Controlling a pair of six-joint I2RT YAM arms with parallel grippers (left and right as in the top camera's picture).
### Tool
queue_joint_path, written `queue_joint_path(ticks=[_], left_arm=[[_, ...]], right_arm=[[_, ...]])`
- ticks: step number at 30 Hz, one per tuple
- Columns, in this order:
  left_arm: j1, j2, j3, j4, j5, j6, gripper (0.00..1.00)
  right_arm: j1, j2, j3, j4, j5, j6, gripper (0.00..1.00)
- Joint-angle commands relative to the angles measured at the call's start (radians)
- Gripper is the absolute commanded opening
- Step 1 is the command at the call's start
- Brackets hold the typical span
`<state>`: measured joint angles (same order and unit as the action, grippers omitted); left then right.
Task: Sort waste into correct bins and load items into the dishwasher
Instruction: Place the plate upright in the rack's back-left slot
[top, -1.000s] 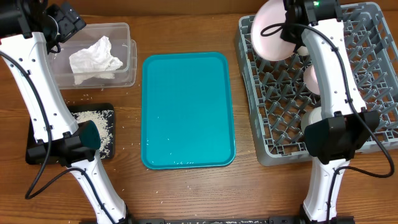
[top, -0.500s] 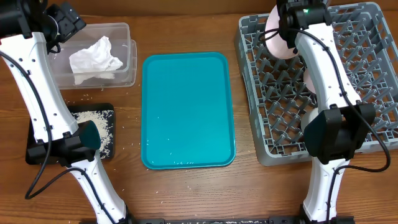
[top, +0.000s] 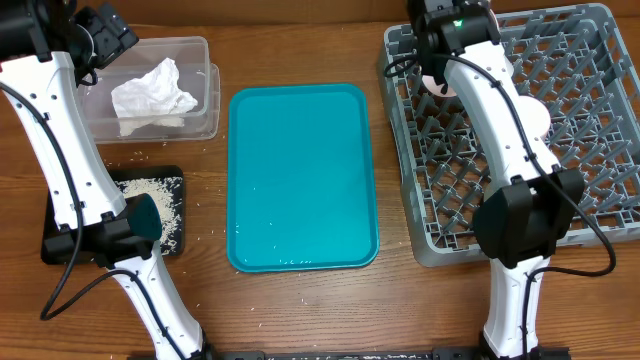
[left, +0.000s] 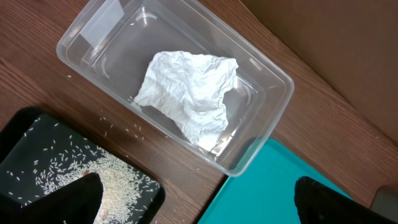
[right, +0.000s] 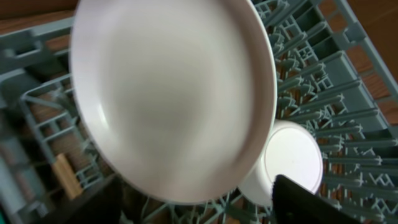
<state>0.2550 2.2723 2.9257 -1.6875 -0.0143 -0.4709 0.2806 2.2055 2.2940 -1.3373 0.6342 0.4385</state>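
At the far left, the left claw hangs released, its fingers spread wide, above the far left corner of the clear rectangular tub. A crumpled white paper napkin lies on the tub's floor, creased and bunched, and fills the middle of it. Just in front of the tub, the shallow black tray sits on the wooden tabletop. It holds pale rice grains, heaped thickest toward its right side, and a few stray grains dot the wood between tray and tub. In the middle lies the large teal tray, flat and glossy, with rounded corners. To the right stands the square grey dish rack, a lattice of upright pegs. At its far left corner the large white plate stands among the pegs, smooth and round with a shallow well. It shows somewhat blurred in the wrist view. The right claw is at the plate's rim, released, with its dark fingers standing well apart on either side of the rim. Just beside the plate, farther into the rack, a smaller white round dish rests between the pegs.
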Motion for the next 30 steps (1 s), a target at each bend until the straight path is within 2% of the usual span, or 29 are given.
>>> queue_joint_path(ticks=[1,3,4,8,10,16,25,30], left_arm=[[-0.001,-0.015,0.013,-0.002,0.007,0.011,1.00],[-0.001,-0.015,0.013,-0.002,0.007,0.011,1.00],[-0.001,-0.015,0.013,-0.002,0.007,0.011,1.00],[-0.001,-0.015,0.013,-0.002,0.007,0.011,1.00],[-0.001,-0.015,0.013,-0.002,0.007,0.011,1.00],[-0.001,-0.015,0.013,-0.002,0.007,0.011,1.00],[-0.001,-0.015,0.013,-0.002,0.007,0.011,1.00],[-0.001,-0.015,0.013,-0.002,0.007,0.011,1.00]], right_arm=[[-0.011,-0.097,0.140,-0.021,-0.089,0.000,0.84],[-0.042,-0.119,0.180,-0.017,-0.129,0.000,0.75],[-0.080,-0.128,0.203,-0.010,-0.168,0.000,0.52],[-0.226,-0.127,0.219,0.014,-0.367,0.000,0.13],[-0.317,-0.117,0.209,0.042,-0.537,0.001,0.04],[-0.511,-0.064,0.148,0.153,-1.004,0.012,0.04],[-0.497,0.111,0.146,0.174,-1.234,0.011,0.04],[-0.484,0.122,0.150,0.172,-1.319,0.000,0.04]])
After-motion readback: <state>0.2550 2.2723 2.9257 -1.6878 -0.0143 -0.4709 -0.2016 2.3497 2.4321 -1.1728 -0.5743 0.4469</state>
